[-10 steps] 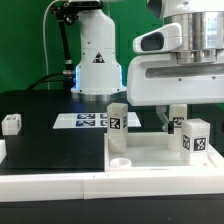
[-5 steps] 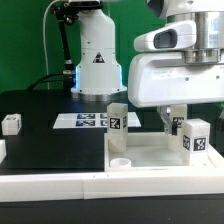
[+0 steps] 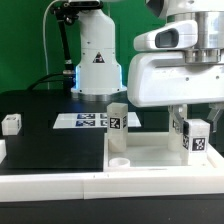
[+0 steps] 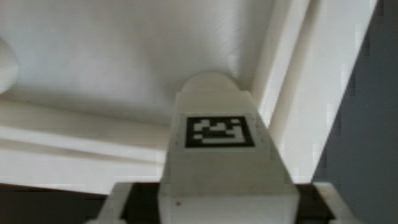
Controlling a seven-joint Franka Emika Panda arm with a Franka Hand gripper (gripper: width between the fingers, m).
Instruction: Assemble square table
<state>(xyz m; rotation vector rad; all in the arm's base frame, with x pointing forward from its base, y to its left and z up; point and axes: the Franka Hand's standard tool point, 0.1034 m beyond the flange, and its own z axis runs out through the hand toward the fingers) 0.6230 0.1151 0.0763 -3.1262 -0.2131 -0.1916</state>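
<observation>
You are seeing the gripper [image 3: 196, 126] clamping one leg [image 3: 197, 136] over the slab [image 3: 150, 156], two other legs already standing, the loose one [image 3: 11, 124] waiting.

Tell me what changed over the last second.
The gripper closed on its leg post over the square table slab. The upright leg posts, the small piece and the marker board stayed put.

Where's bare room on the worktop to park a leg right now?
Bare black worktop lies between the marker board and the tabletop slab, toward the loose leg. It is crowded at the slab's far corners, by the two upright legs, and at its near right corner, by the hand with its leg.
</observation>
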